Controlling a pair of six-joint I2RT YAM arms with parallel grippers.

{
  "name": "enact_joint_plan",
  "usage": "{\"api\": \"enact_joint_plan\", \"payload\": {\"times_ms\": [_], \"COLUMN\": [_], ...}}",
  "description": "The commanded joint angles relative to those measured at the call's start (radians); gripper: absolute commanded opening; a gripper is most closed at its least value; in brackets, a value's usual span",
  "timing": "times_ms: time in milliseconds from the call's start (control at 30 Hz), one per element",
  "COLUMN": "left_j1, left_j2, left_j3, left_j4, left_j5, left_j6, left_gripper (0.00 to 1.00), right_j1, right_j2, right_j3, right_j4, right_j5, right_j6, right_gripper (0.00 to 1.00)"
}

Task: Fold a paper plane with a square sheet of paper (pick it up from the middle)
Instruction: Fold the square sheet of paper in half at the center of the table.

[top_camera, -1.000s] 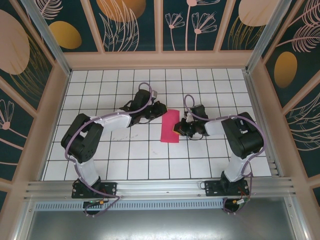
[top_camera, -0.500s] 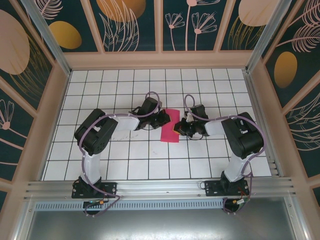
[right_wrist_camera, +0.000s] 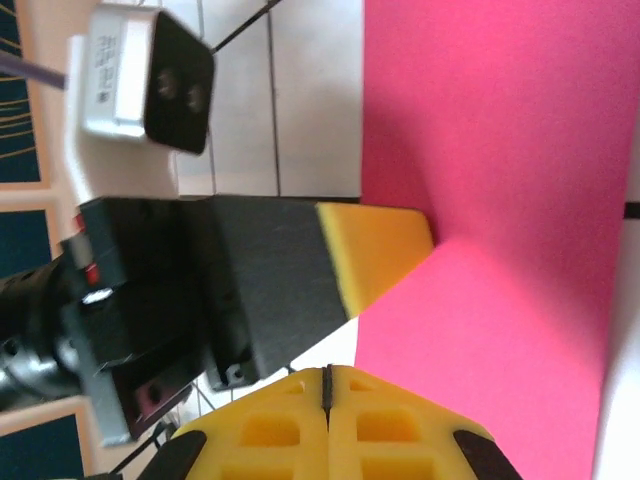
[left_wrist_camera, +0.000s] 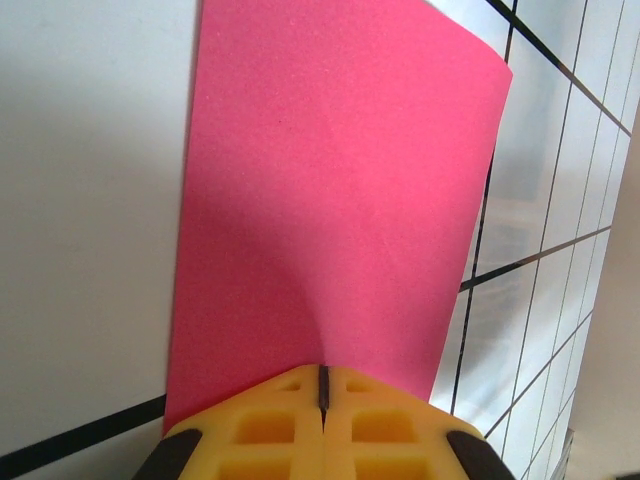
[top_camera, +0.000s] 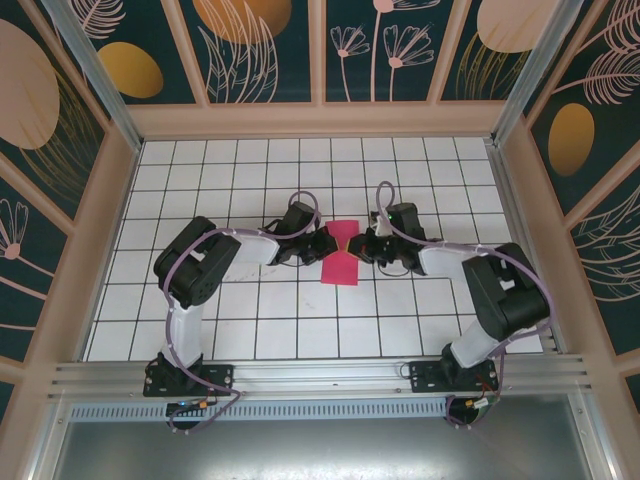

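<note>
The square sheet of paper [top_camera: 343, 264] lies magenta-pink on the white grid table as a narrow upright rectangle, between my two grippers. My left gripper [top_camera: 326, 245] is on its left part with the jaws shut; in the left wrist view the left gripper [left_wrist_camera: 322, 378] pinches the paper [left_wrist_camera: 340, 190], and a faint ridge runs away from the jaw tips. In the right wrist view a yellow left fingertip [right_wrist_camera: 390, 250] rests on the paper [right_wrist_camera: 500, 140], where a crease starts. My right gripper [top_camera: 362, 246] is shut at the right edge; the right gripper's tips are over the paper, just inside its border.
The table [top_camera: 300, 320] is white tiles with black lines, walled by wooden frames with patterned panels. An aluminium rail [top_camera: 320, 375] runs along the near edge by the arm bases. The left wrist's white camera box [right_wrist_camera: 140, 85] hangs close to my right gripper.
My left gripper has come down and toward the front onto the paper's left part and shut. My right gripper has shifted slightly toward the back, and its elbow has swung right.
</note>
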Motion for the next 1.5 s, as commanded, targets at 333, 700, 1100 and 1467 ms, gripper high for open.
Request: {"api": "enact_joint_plan", "payload": {"times_ms": [333,700,1100,1467], "left_j1": [0.001,0.001,-0.001,0.000], "left_j2": [0.023,0.028,0.021,0.023], "left_j3": [-0.015,-0.008,-0.004,0.003], "left_j4": [-0.029,-0.035,-0.046,-0.052], "left_j5": [-0.018,-0.018,-0.024,-0.025], "left_j6": [0.020,0.027,0.037,0.043], "left_gripper": [0.03,0.03,0.03,0.03], "right_j1": [0.012,0.020,0.045,0.018], "right_j2": [0.009,0.083,0.053,0.003], "right_j3": [-0.123,-0.124,-0.115,-0.014], "right_j4": [0.012,-0.037,-0.056,-0.120], "right_j5": [-0.073,-0.027,-0.044,-0.020], "right_j6": [-0.053,-0.085,-0.103,-0.120], "right_gripper": [0.05,0.05,0.05,0.05]}}
